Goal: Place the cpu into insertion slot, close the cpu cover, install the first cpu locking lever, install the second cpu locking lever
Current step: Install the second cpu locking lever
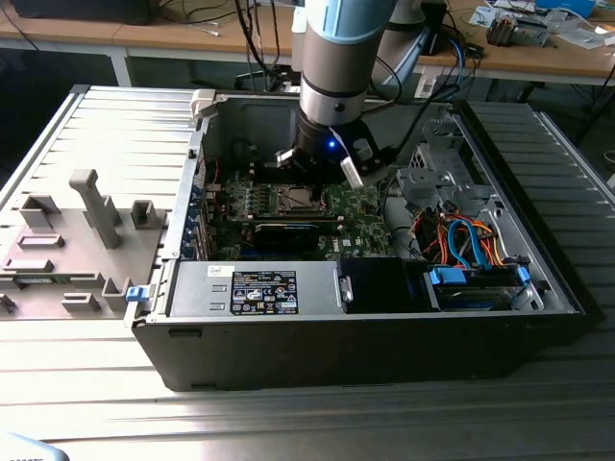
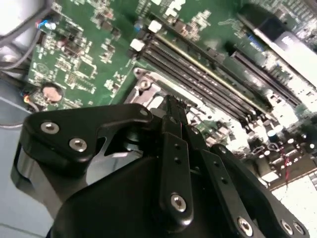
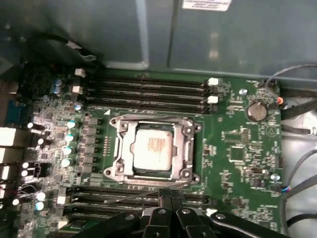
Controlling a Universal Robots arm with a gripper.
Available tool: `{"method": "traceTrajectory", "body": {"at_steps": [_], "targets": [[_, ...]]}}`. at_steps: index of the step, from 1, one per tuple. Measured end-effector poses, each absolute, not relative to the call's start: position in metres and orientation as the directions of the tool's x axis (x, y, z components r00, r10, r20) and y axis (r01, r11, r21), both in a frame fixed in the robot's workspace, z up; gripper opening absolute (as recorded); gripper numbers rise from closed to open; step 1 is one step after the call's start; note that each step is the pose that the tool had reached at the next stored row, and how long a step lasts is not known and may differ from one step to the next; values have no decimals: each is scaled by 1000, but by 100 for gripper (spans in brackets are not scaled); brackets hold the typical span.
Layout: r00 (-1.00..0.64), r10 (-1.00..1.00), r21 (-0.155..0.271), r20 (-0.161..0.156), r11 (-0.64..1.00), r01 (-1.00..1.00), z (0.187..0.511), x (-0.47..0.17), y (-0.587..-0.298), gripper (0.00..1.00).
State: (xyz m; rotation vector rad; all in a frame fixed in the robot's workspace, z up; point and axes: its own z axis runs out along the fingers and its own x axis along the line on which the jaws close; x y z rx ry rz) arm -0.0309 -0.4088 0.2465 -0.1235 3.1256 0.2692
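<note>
One Universal Robots arm reaches down into an open black computer case (image 1: 538, 317) lying on its side at the centre of the exterior view. Its black gripper (image 1: 317, 165) hangs over the green motherboard (image 1: 360, 206), just above the socket area. In the first wrist view the fingers (image 3: 171, 201) rise from the bottom edge, pressed together with nothing between them; their tips lie at a thin silver locking lever (image 3: 148, 192) that runs slightly tilted along the lower edge of the socket.

One small flat square cpu with a silvery-tan metal top (image 3: 154, 148) lies flat in the dark square insertion slot with a silver metal rim (image 3: 120, 169), at the frame's centre, its edges parallel to the slot's. One thin silver cpu cover frame (image 3: 189, 144) lies closed around it, the chip showing through its square window.

Four long black memory slots (image 3: 148, 89) run side-to-side above the socket; more lie below it. One round silver coin cell (image 3: 256, 111) sits at the right.
</note>
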Motion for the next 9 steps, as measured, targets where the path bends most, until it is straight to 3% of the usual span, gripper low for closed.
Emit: {"method": "traceTrajectory", "body": {"at_steps": [9], "targets": [[-997, -78, 176, -9, 981, -79, 234, -68, -413, 11]]}}
